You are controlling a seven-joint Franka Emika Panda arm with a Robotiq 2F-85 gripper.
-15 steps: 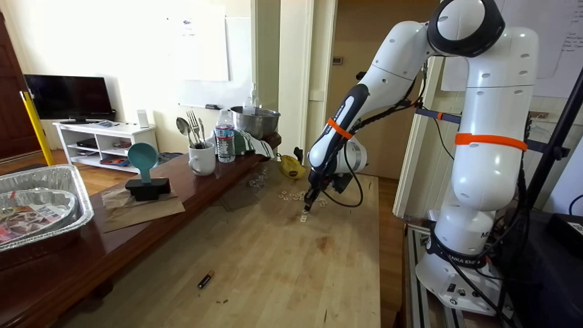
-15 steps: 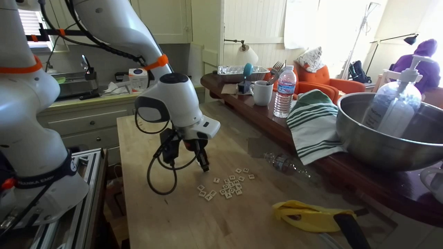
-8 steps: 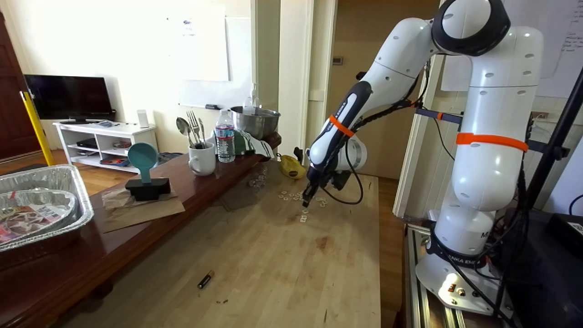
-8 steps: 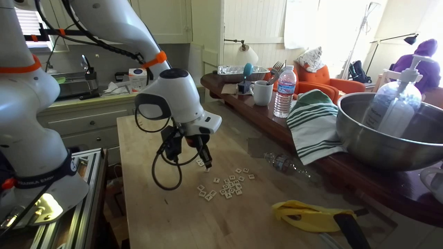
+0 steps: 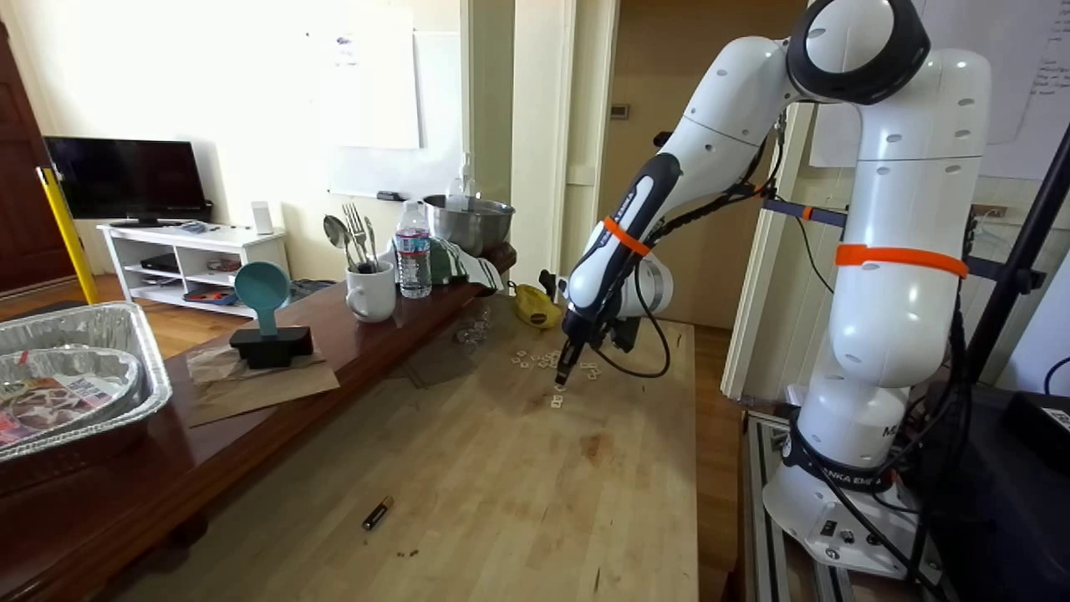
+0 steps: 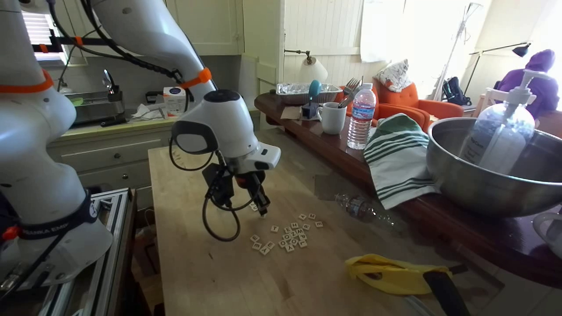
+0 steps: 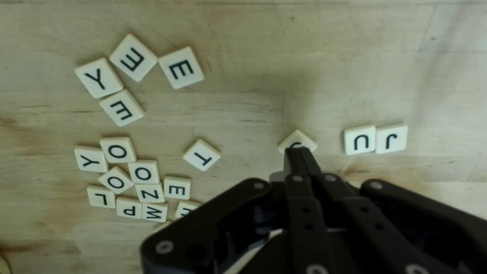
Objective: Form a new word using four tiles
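My gripper (image 7: 298, 152) is shut, its fingertips together with nothing visible between them. It points down over a tilted tile (image 7: 298, 137), whose letter is partly hidden by the fingertips and looks like an S. Whether the tips touch it cannot be told. A U tile (image 7: 359, 140) and a J tile (image 7: 391, 139) lie side by side to the right in the wrist view. A T tile (image 7: 201, 155) lies alone to the left. In both exterior views the gripper (image 5: 560, 380) (image 6: 264, 213) is low over the table, near the pair of tiles (image 5: 557, 401).
Several loose tiles (image 6: 292, 237) lie in a cluster beside the gripper, with a Y tile (image 7: 99, 78) and E tiles in a group. A yellow bag (image 6: 395, 274), a plastic bottle lying down (image 6: 360, 207) and a battery (image 5: 378, 512) are on the table (image 5: 501, 502). A raised wooden ledge (image 5: 276, 410) runs alongside.
My gripper rose slightly off the table and shifted a little, then came down again over the tilted tile. The U and J pair shows no visible movement.
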